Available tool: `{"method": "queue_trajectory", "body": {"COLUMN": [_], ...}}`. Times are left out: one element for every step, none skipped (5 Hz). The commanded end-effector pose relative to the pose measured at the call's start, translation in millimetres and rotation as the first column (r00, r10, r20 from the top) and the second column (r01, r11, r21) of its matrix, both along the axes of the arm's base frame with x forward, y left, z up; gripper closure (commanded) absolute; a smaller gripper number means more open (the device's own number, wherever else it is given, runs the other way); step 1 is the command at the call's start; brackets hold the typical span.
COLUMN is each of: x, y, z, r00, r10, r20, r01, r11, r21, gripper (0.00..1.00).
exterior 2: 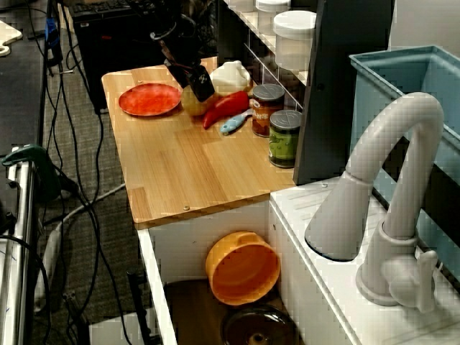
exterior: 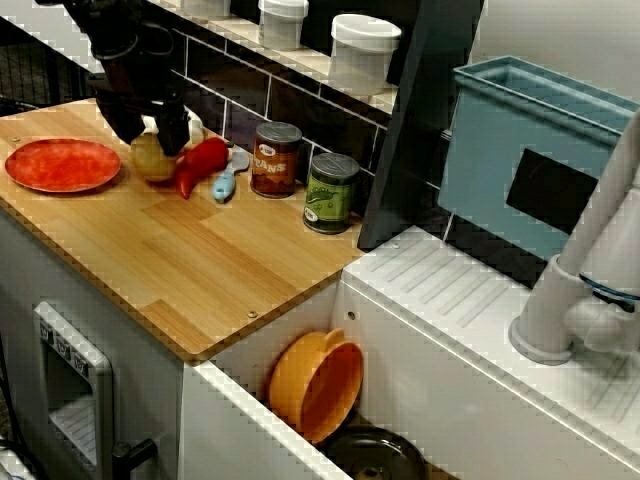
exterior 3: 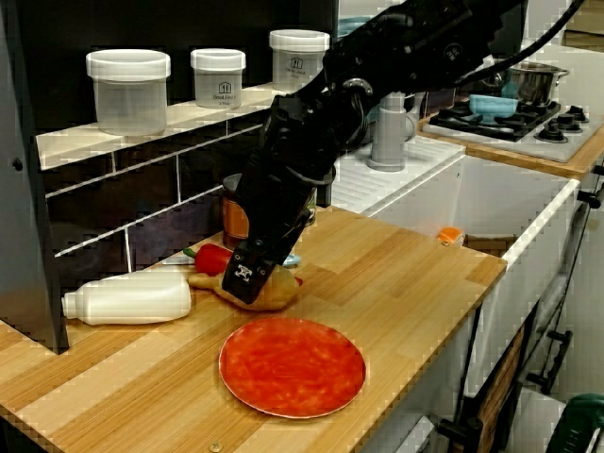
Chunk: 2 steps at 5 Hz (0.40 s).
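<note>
My black gripper [exterior: 165, 128] is down on the pale yellow, pear-shaped toy fruit [exterior: 150, 160], at the far left end of the light wooden counter [exterior: 200, 260] in the view from over the sink. My fingers sit at its top and side. No view shows whether they are clamped on it or only standing apart around it, so I cannot tell.

The fruit lies on the wood, not lifted. I judge the reach as done, the grip as uncertain, and any lifting not yet begun.

The flat round red plate [exterior: 62, 164] sits just left of the fruit, apart from it. A glossy red pepper [exterior: 203, 160] lies just right of it, seemingly touching. Further right are a small blue-handled tool [exterior: 225, 183], a brown tin [exterior: 275, 158] and a green tin [exterior: 330, 192]. In the view from the plate's end, a white plastic bottle [exterior 3: 127, 297] lies on its side by the tiled wall.
</note>
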<state>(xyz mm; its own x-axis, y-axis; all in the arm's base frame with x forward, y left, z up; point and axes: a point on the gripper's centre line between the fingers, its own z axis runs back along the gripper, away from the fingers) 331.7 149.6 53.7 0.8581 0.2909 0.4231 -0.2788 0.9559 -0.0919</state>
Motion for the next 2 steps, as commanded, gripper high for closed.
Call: {"method": "queue_trajectory", "body": {"x": [7.8, 11.3], "y": [4.7, 6.1], "z": [4.5, 0.6], "r00": [0.999, 0.999], "r10": [0.031, 0.045], "r20": [0.03, 0.02], "r01": [-0.032, -0.046], "r11": [0.999, 0.999], "r21": [0.022, 0.028], "gripper": [0.0, 0.0]}}
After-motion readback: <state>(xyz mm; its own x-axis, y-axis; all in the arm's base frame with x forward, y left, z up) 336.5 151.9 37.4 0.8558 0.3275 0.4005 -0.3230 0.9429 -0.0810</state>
